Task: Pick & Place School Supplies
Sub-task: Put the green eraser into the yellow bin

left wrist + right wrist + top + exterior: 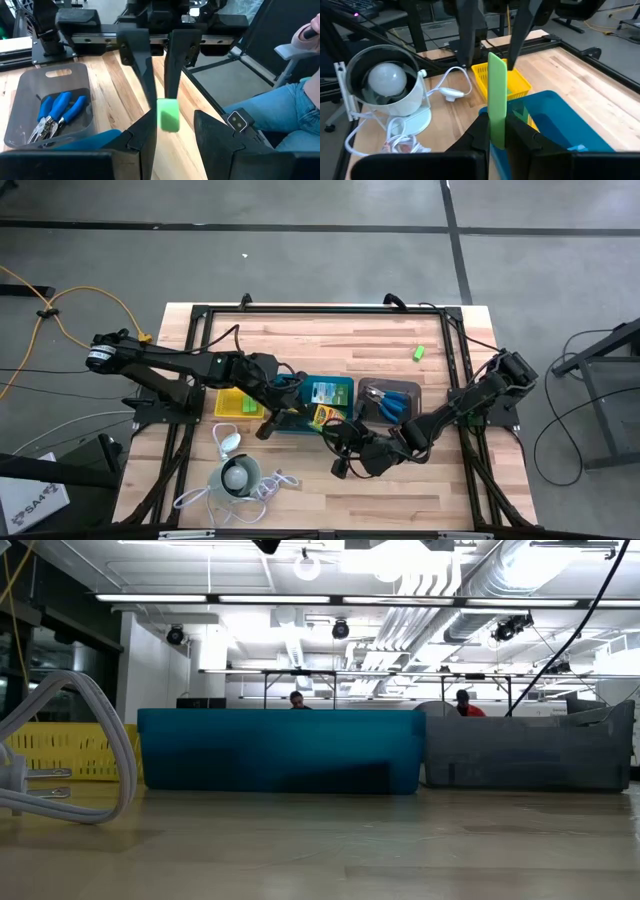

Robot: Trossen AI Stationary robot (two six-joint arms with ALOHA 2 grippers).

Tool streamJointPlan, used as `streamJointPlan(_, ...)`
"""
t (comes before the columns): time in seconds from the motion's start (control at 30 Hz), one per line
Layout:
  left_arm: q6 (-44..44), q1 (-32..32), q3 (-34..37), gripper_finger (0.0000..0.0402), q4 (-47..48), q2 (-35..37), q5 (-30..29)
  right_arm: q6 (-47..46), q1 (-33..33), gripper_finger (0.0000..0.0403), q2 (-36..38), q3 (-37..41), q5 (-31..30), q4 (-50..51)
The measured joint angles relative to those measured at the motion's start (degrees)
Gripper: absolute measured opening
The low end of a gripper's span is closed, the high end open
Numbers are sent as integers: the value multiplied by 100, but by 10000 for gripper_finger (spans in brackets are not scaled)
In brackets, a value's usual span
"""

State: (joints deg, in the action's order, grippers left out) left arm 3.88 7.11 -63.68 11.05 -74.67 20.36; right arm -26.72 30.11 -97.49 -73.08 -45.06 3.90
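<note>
Only the right claw carries a green block — left gripper (169, 117) is open over the teal tray (318, 404), right gripper (496, 131) clamps a long upright one (497, 97) just beside it (w/ another block (419, 353) far off).

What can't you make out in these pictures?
Low view: walls of the teal tray and grey tray hide their contents.
High view: the left arm covers part of the teal tray.
Left wrist view: the green block in the right gripper is blurred.
Right wrist view: the green strip in the right gripper shows edge-on only.
</note>
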Motion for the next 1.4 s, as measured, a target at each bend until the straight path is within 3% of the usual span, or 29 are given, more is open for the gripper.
streamJointPlan(0.47, 63, 0, 0, 126, 0, 0, -9, 552, -177, 29, -7, 1, 20, -401)
streamJointPlan(1.4, -90, 0, 0, 126, -210, 0, -18, 752, -249, 29, -7, 2, 151, -678)
